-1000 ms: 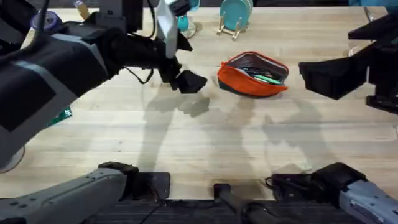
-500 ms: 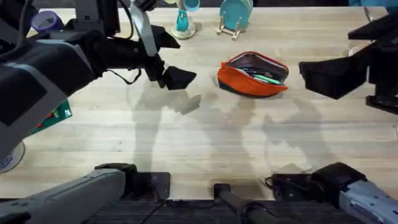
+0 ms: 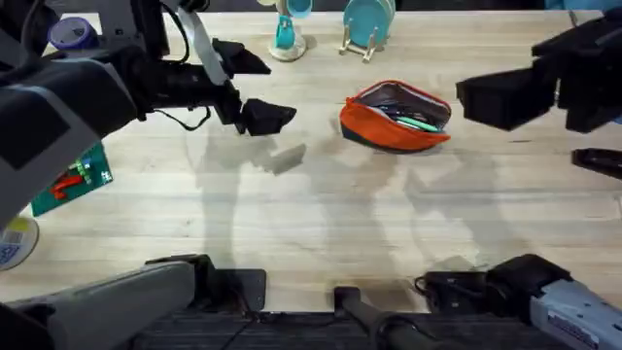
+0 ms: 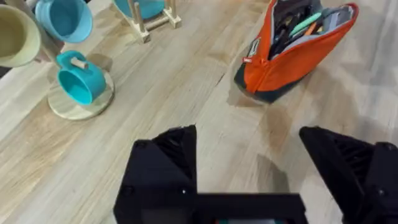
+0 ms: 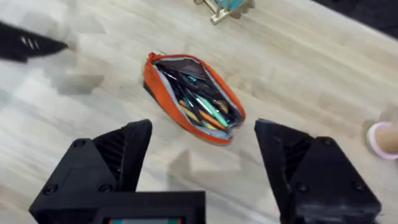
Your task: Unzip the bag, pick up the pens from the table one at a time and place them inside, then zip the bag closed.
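The orange bag (image 3: pixel 396 119) lies open on the table (image 3: pixel 321 224), right of centre toward the back. Pens (image 3: pixel 418 122) sit inside against its dark lining, among them a light green one (image 5: pixel 211 107). My left gripper (image 3: pixel 255 87) hovers open and empty to the left of the bag, well apart from it. In the left wrist view the bag (image 4: pixel 292 53) lies beyond the open gripper (image 4: pixel 249 171). My right gripper (image 3: pixel 520 124) is raised to the right of the bag, and in its wrist view it (image 5: pixel 199 171) stands open above the bag (image 5: pixel 193 96).
A teal mug on a round wooden base (image 3: pixel 285 37) and a teal stand (image 3: pixel 367 24) are at the back. A green box (image 3: pixel 73 180), a tape roll (image 3: pixel 12 243) and a purple-lidded jar (image 3: pixel 73 34) lie at the left. A pink object (image 5: pixel 382 137) is on the right.
My left gripper has drawn back to the left, away from the bag. The right gripper has shifted slightly toward the back. The bag has not moved.
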